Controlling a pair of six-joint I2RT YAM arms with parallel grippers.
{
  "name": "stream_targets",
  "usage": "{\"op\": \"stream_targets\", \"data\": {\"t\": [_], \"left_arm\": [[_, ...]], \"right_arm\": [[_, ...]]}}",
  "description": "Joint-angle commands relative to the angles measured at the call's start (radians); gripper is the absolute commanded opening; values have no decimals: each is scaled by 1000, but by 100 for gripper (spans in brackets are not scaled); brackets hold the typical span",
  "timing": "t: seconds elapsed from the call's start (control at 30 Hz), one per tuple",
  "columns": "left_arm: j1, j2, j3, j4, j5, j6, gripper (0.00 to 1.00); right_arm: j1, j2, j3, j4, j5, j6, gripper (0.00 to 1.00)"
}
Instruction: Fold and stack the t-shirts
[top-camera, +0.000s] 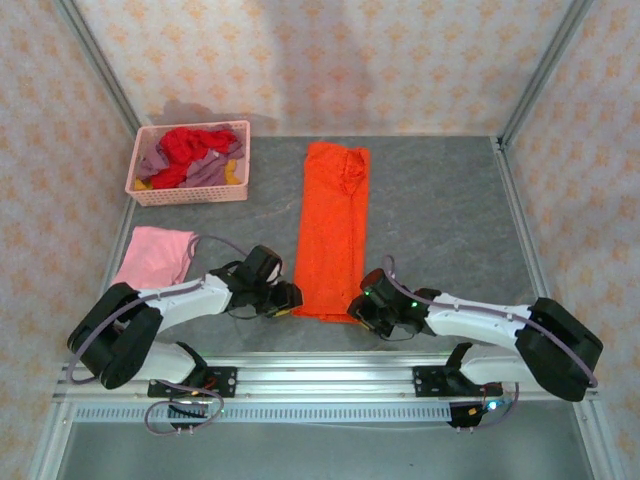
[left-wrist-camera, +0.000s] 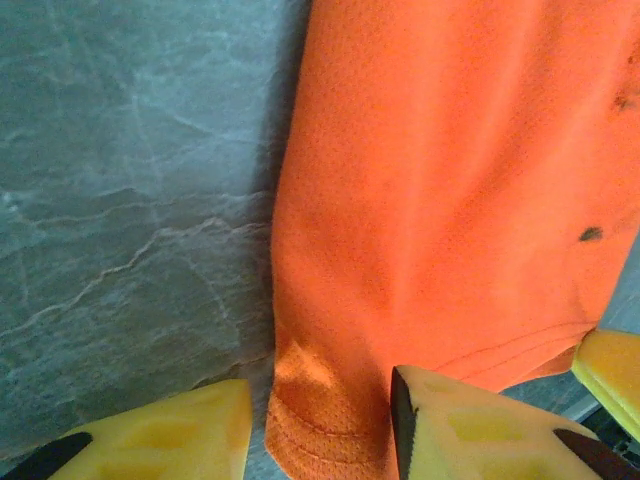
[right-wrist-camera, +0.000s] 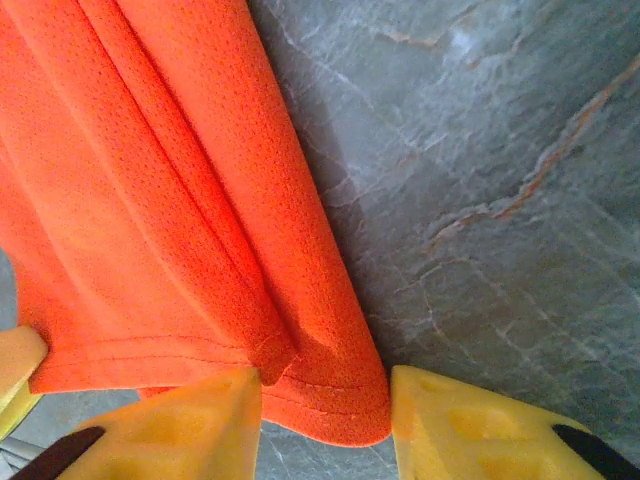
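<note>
Evidently the orange t-shirt (top-camera: 330, 235) lies as a long narrow strip down the middle of the tabletop (top-camera: 440, 220), already doubled lengthwise, so its near hem is the natural end to lift and carry over toward the collar. That explains why both arms crowd the near edge. The left pincer (top-camera: 285, 298) sits at the hem's left corner and the right pincer (top-camera: 362, 305) at its right corner. Each pincer stands partly apart, its yellow fingers (left-wrist-camera: 180, 430) straddling a corner of the stitched hem. The cloth lies in the gap, and as far as the wrist views show it is not pinched flat. A folded pink t-shirt (top-camera: 155, 255) waits at the left, likely the base of the stack. More shirts fill the pink basket (top-camera: 190, 192).
</note>
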Motion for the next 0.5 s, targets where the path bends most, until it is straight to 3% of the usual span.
{"op": "stream_targets", "data": {"t": [0.0,0.2,0.33,0.47], "left_arm": [[-20,-12,-24,14,17,-20,37],[-26,-26,-25,16,10,-27,24],[-27,-11,-30,28,9,-33,9],[-27,-25,-38,21,4,-38,2]], "right_arm": [[-1,14,-16,44,18,-1,34],[-5,39,-14,84,15,-14,28],[-6,53,-9,89,9,-20,24],[-8,50,-6,92,10,-28,14]]}}
